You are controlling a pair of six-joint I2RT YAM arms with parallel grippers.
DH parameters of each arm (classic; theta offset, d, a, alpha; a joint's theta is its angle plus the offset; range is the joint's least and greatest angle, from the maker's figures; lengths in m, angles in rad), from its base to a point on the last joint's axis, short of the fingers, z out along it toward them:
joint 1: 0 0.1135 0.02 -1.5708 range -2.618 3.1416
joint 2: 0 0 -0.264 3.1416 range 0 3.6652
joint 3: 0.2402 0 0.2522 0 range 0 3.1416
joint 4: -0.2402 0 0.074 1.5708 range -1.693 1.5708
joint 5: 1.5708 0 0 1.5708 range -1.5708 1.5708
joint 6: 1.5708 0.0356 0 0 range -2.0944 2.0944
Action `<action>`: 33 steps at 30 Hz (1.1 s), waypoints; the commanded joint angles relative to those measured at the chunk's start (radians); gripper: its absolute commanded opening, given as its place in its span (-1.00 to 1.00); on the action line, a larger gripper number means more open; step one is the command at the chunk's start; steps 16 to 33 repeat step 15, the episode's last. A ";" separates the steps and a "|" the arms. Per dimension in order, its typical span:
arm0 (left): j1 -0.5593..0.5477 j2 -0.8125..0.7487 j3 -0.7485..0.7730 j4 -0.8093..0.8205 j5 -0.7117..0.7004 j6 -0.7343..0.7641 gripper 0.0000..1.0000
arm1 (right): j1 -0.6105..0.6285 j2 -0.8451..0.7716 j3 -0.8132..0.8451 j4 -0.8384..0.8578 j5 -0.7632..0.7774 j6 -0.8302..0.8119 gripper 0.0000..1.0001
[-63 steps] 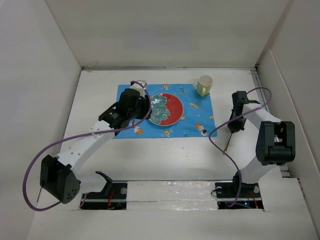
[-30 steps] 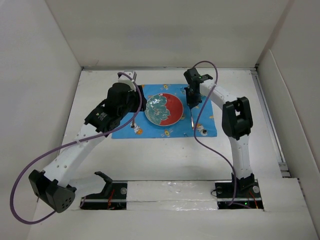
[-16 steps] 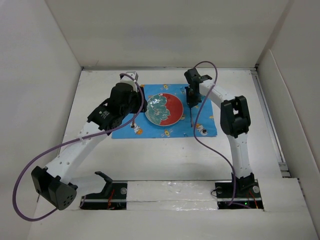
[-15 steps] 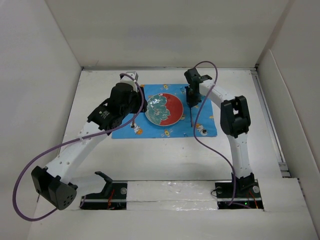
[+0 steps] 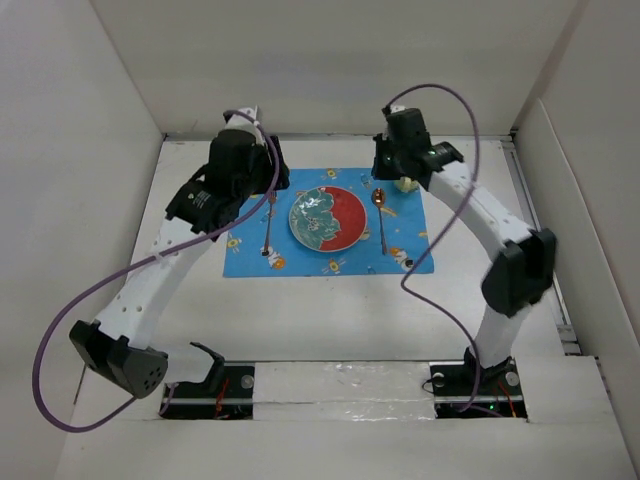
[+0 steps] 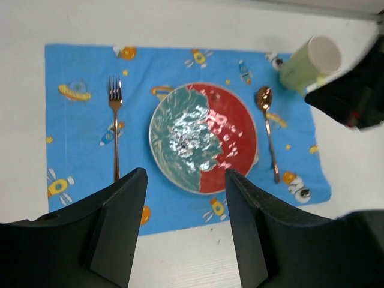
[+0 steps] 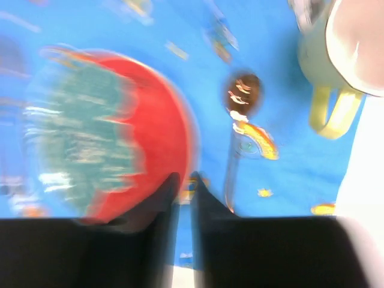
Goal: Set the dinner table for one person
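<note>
Top external: spoon (image 5: 381, 220) now lies free on blue cartoon-print cloth mat (image 5: 412, 256), right of plate (image 5: 327, 219); earlier it hung from right claw. Both arms drawn back; fork (image 5: 268, 225) uncovered. Mat rests on dinner table (image 5: 330, 310), matte white.
Left wrist: left gripper (image 6: 186, 177) spread wide, empty. Round glossy plate in 2 halves, teal and red. Slim coppery cutlery. Pale green cup (image 6: 309, 63) at mat corner.
Right wrist: blurred. Right gripper (image 7: 185, 180) shut, holding nothing.
</note>
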 commanded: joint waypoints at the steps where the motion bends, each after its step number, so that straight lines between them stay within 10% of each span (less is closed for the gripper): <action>1: 0.000 0.022 0.195 -0.003 -0.022 -0.013 0.04 | 0.068 -0.369 -0.124 0.234 -0.045 -0.065 -1.00; 7: 0.000 -0.022 0.322 -0.027 -0.143 -0.050 0.06 | 0.020 -0.970 -0.459 0.484 0.142 -0.045 -1.00; 15: 0.000 -0.256 0.076 0.135 -0.240 -0.054 0.33 | -0.182 -1.081 -0.562 0.322 0.181 0.037 0.32; 33: 0.000 -0.256 0.076 0.135 -0.240 -0.054 0.33 | -0.182 -1.081 -0.562 0.322 0.181 0.037 0.32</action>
